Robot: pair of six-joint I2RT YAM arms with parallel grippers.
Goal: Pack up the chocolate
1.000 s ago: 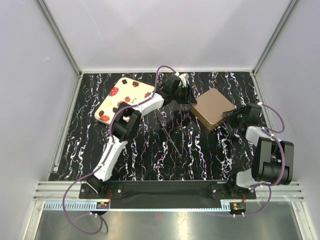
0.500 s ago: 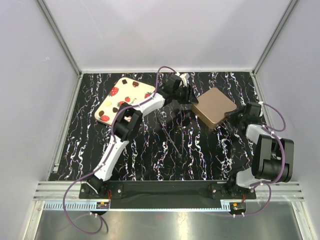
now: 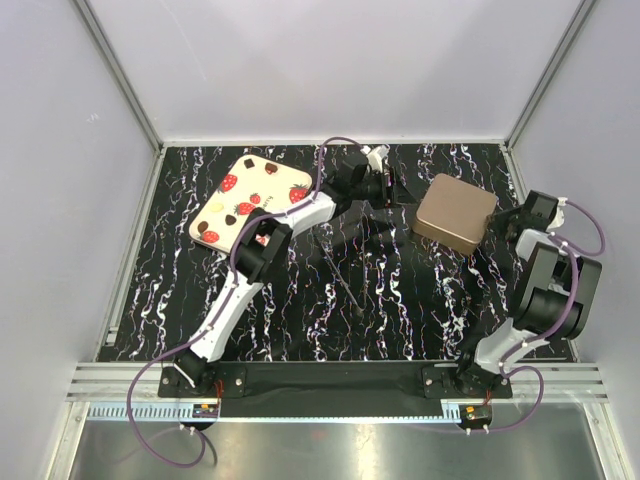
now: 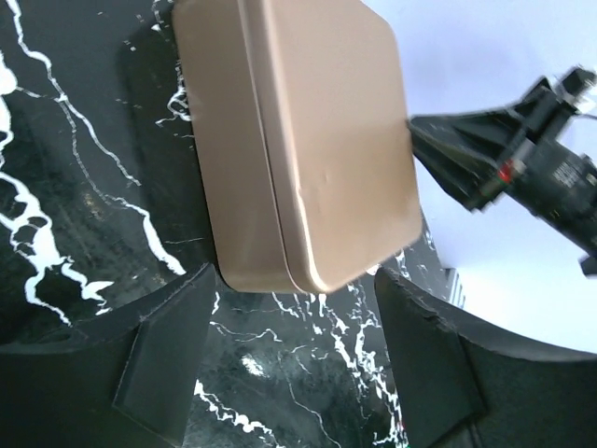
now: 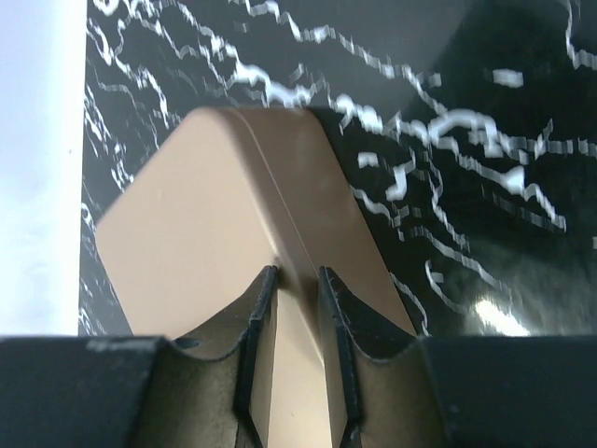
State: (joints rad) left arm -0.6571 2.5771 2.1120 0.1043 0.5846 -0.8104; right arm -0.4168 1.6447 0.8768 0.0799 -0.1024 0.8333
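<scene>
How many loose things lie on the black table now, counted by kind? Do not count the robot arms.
brown box: 1
cream lid with strawberries: 1
Total: 2

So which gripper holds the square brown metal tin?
The right gripper, shut on the square brown tin; the left gripper is open, off it.

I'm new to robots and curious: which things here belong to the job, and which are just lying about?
In the job: brown tin, pinched at its edge by the right gripper; left gripper, open beside it.
Also in the job: strawberry lid, untouched on the table.
</scene>
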